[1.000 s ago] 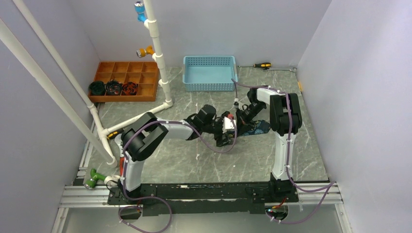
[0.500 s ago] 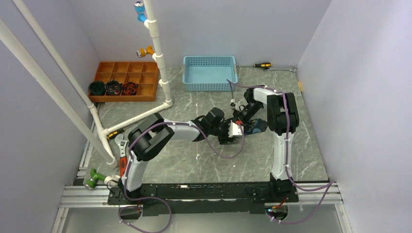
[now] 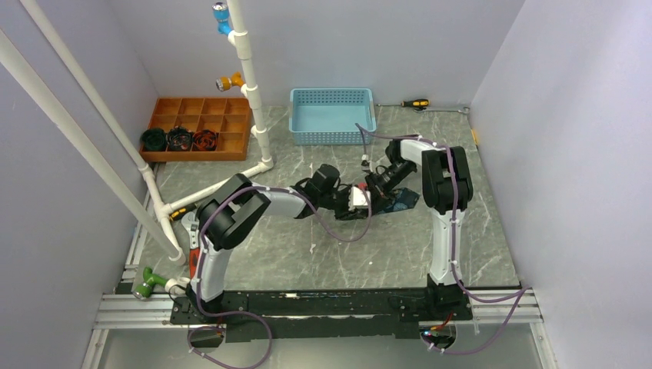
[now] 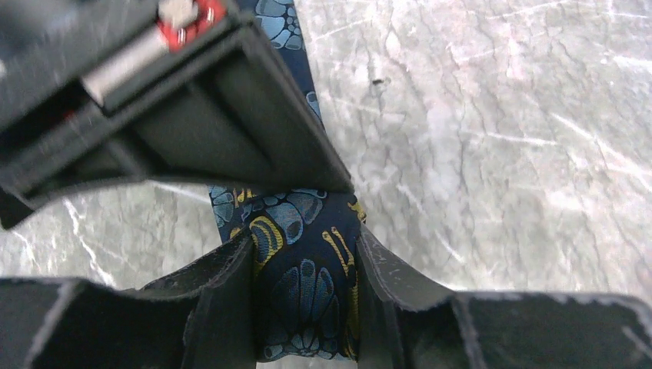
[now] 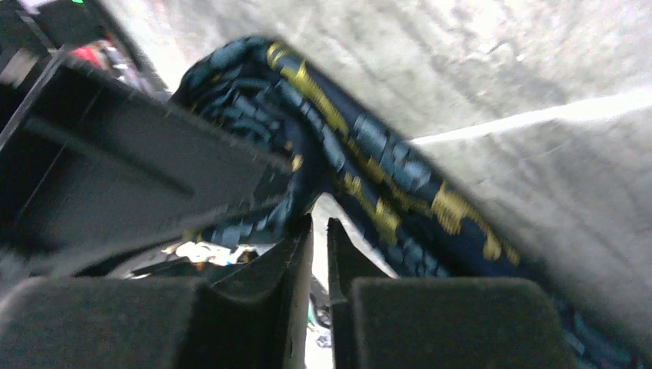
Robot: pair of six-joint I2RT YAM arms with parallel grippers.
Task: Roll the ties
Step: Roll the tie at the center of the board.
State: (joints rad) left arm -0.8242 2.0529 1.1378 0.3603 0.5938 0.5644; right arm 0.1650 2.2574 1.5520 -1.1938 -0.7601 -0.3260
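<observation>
A dark navy tie [image 3: 401, 201] with a blue and gold pattern lies on the table in front of the right arm. Its rolled end [image 4: 307, 307] sits between the fingers of my left gripper [image 4: 305, 234], which press on both sides of the roll. My left gripper [image 3: 360, 201] meets my right gripper [image 3: 375, 187] at the table's middle. In the right wrist view the tie [image 5: 369, 154] curves over my left gripper. My right gripper's jaws stand a narrow slit apart with nothing between them.
A blue basket [image 3: 332, 115] stands at the back. A wooden compartment tray [image 3: 223, 123] at the back left holds three dark rolls [image 3: 179, 139]. White pipes [image 3: 250, 92] cross the left side. A screwdriver [image 3: 415, 103] lies by the far wall.
My left gripper has closed from wide open onto the rolled end of the tie and drawn slightly back to the left. My right gripper's jaws have parted a little.
</observation>
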